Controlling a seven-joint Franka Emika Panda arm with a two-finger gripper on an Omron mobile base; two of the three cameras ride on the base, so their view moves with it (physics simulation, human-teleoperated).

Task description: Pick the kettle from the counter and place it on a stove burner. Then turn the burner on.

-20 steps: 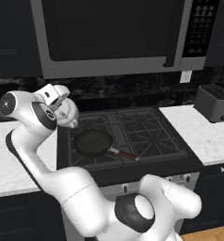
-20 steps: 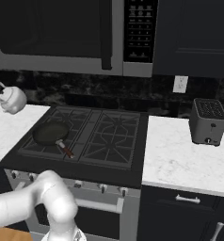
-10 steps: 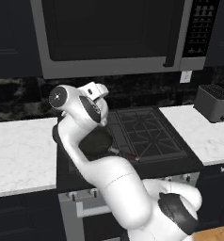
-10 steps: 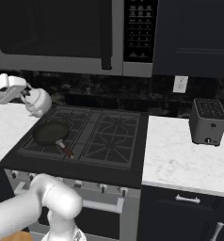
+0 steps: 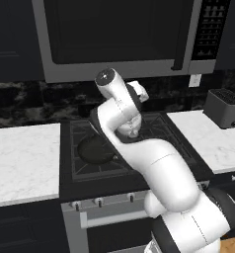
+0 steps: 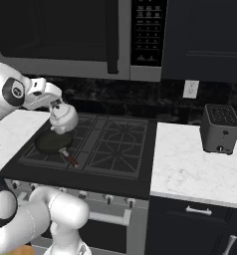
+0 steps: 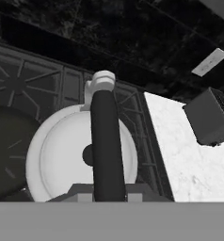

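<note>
Silvery-white, the kettle (image 6: 63, 117) hangs by its handle in the clenched tool (image 6: 55, 103); it should clear the pan (image 6: 52, 142) before lowering onto a free burner (image 6: 114, 141).

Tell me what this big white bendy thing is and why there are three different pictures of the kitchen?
The white bendy thing is a robot arm. At its end is a gripper, a two-fingered hand. Two cameras ride behind the arm, one on its left and one on its right, so they show the same kitchen from two sides. The third camera sits on the hand itself and looks down past the fingers.

The gripper is holding a small round kettle by its dark handle, up in the air above the black stove. A frying pan sits on the stove. On the white counter to the right stands a toaster, and a microwave hangs above the stove.
</note>
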